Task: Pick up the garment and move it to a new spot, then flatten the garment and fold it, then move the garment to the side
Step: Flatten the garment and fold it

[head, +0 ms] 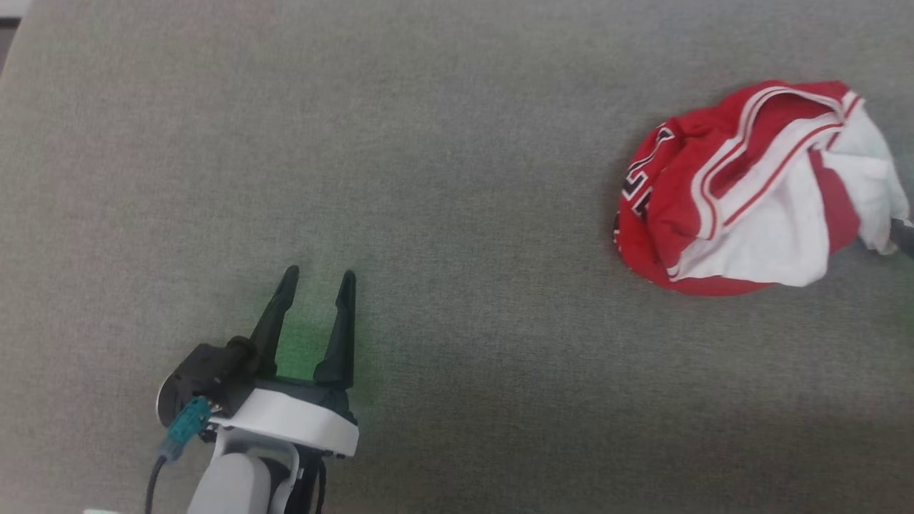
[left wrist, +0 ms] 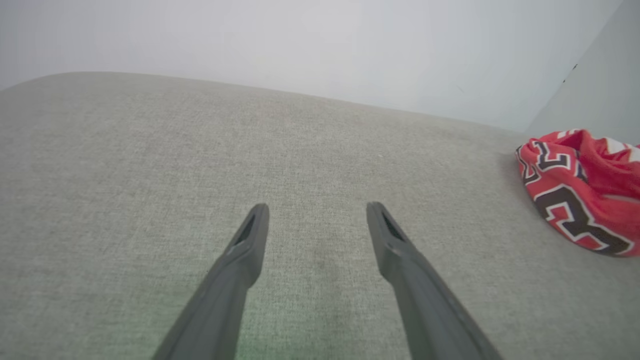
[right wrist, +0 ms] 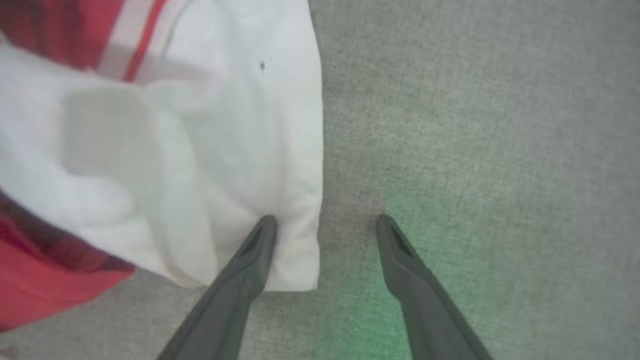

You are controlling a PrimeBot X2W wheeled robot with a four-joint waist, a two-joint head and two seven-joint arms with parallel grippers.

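Lying at spread right gripper (right wrist: 325,222), crumpled garment (right wrist: 200,150)

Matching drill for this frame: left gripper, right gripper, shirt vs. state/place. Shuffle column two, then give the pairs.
Column one
1. left gripper
2. right gripper
3. red basketball shirt

Column two
A. crumpled in a heap at the head view's right
B. jaws open over bare grey fabric, well away from the shirt
C. jaws open, edge of the white sleeve between them

Pairs: 1-B, 2-C, 3-A
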